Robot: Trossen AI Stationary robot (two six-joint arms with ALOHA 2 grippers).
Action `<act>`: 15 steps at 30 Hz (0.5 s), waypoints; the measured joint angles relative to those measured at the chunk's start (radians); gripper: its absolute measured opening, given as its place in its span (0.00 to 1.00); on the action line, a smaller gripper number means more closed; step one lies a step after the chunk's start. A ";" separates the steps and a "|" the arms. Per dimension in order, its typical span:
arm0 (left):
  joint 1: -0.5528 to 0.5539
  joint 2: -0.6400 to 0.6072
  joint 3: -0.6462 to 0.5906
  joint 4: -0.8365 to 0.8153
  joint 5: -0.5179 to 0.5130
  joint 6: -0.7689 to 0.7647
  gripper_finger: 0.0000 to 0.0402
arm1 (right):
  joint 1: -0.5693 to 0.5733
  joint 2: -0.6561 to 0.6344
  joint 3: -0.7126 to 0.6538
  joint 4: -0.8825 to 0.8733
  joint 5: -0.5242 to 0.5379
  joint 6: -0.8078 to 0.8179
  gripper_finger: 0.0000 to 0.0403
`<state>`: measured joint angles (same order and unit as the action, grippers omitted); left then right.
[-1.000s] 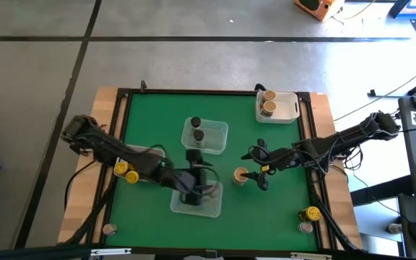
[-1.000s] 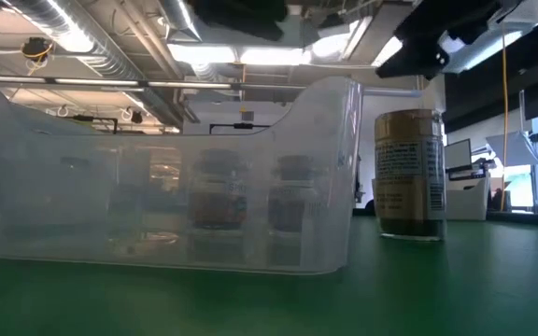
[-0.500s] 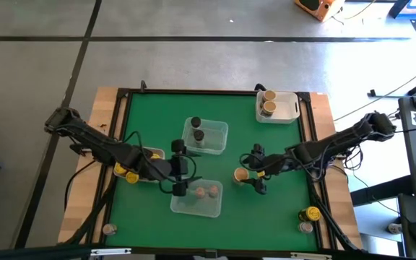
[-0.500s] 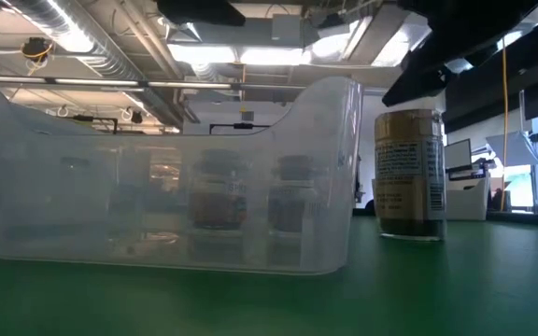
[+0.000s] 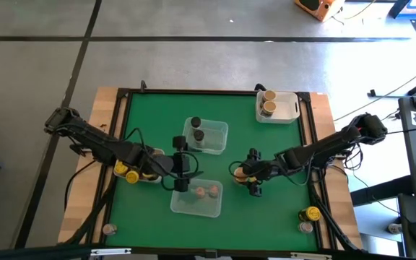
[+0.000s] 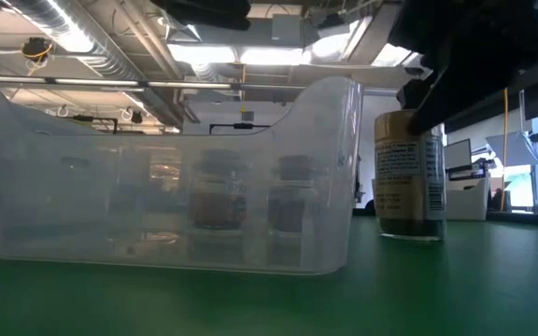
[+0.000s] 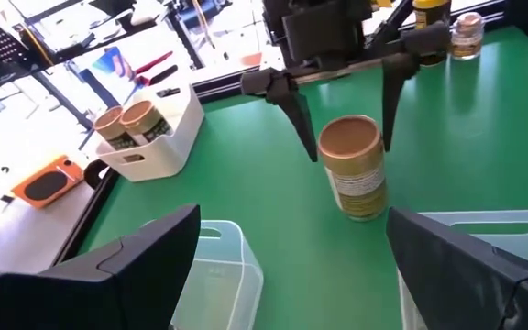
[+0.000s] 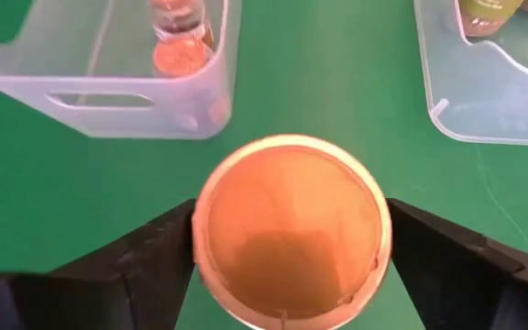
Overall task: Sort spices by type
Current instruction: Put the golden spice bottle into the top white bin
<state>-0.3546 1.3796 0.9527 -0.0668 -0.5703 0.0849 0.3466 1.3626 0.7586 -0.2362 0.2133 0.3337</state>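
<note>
A spice jar with a tan lid [image 5: 242, 173] stands upright on the green mat, right of centre. My right gripper [image 5: 248, 175] is open and has come down over it from the right; its two fingers [image 7: 299, 115] stand on either side of the jar's [image 7: 354, 170] upper part. My left gripper [image 5: 180, 165] hangs open and empty between the two clear tubs, above the mat. The near tub [image 5: 196, 201] holds jars with pinkish lids [image 5: 201, 191]. Jars with black lids [image 5: 197, 134] sit in the far tub [image 5: 206, 137]. My right gripper slants down from the table's right, and its fingers [image 8: 159, 257] flank the tan lid's rim [image 8: 211, 211]. The lid fills the gap between them. I cannot tell whether they touch it. The jar stands upright on the mat.
A white tray [image 5: 286, 108] at the far right holds two tan-lidded jars. A white tray [image 5: 156, 154] at the left holds yellow-lidded jars [image 5: 121, 168]. A yellow-lidded jar [image 5: 312, 214] stands near the right front corner. Single jars [image 5: 108, 230] sit on the green mat near its front corners.
My left gripper has risen a little and moved from over the near tub toward the far tub. My right gripper has come down, so that its fingers now flank the tan-lidded jar, which has stayed in place.
</note>
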 joint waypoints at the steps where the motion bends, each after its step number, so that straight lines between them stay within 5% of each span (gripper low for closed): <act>1: 0.004 0.000 0.000 -0.001 0.000 0.000 0.87 | 0.000 0.006 0.000 0.001 0.002 -0.008 0.82; 15: 0.049 0.000 0.000 -0.004 0.003 0.021 0.87 | 0.000 0.006 0.007 -0.040 0.059 -0.047 0.69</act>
<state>-0.3052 1.3800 0.9527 -0.0707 -0.5674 0.1058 0.3466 1.3686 0.7660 -0.2761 0.2720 0.2863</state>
